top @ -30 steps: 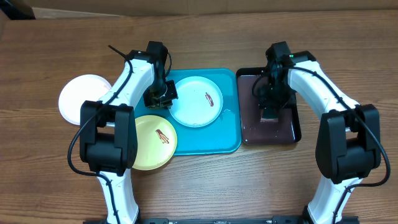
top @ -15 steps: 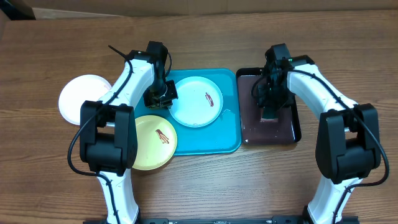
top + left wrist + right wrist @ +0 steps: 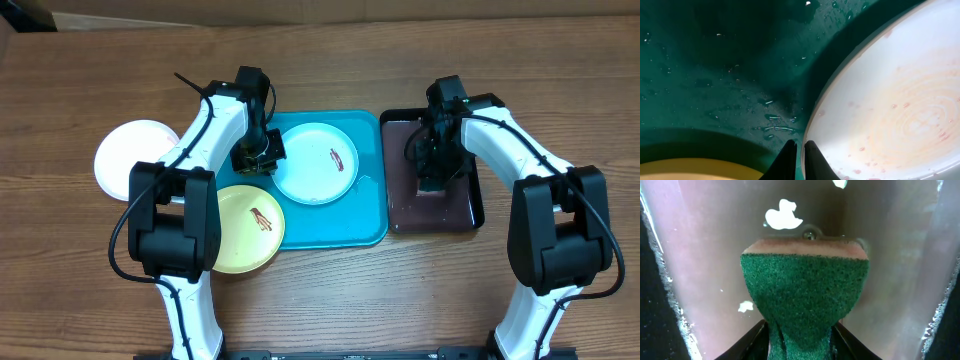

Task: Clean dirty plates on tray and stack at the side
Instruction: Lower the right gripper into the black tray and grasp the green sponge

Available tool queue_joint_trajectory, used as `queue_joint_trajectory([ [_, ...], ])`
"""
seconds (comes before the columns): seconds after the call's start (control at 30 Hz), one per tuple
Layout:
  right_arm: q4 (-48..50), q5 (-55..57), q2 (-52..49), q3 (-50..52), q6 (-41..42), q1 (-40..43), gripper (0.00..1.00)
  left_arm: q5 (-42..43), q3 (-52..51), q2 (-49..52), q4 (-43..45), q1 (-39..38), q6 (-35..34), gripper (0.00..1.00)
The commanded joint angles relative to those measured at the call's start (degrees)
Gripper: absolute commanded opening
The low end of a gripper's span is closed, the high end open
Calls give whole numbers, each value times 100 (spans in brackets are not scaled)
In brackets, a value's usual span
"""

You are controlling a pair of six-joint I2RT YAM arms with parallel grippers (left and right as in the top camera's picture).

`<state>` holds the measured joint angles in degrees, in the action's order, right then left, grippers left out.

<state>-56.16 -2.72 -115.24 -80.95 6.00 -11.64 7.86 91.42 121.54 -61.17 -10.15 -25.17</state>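
Note:
The mint-cyan plate point(image 3: 312, 172), with a brown smear, lies on the turquoise tray point(image 3: 350, 228). My left gripper point(image 3: 262, 157) is at its left rim; in the left wrist view the fingers point(image 3: 799, 151) are shut on the rim of the plate point(image 3: 890, 100), above the wet tray point(image 3: 715, 75). The yellow-green plate point(image 3: 245, 232), also smeared, sits at the tray's near left corner and overhangs it; its edge shows in the left wrist view point(image 3: 690, 171). The white plate point(image 3: 130, 155) lies on the table at the left. My right gripper point(image 3: 432, 178) is shut on a green sponge point(image 3: 805, 285).
A smaller black tray point(image 3: 465, 212) with a wet reddish floor point(image 3: 705, 255) stands right of the turquoise tray; the sponge is down on its floor. Bare wooden table lies all round.
The right gripper has come down slightly to the sponge in the black tray. The left arm and the plates have not moved.

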Motion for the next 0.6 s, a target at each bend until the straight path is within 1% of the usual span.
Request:
queue_joint_trajectory([
  [0.0, 39, -35, 111, 28, 17, -2, 41, -57, -42, -4, -7, -17, -59, 10],
  [0.17, 59, -35, 111, 28, 17, -2, 41, -57, -42, -4, -7, -17, -59, 10],
  [0.27, 44, -35, 111, 28, 20, -2, 44, -57, -42, -4, -7, -17, -59, 10],
  [0.57, 81, -35, 111, 116, 17, -2, 43, -57, -42, -4, -7, -17, -59, 11],
])
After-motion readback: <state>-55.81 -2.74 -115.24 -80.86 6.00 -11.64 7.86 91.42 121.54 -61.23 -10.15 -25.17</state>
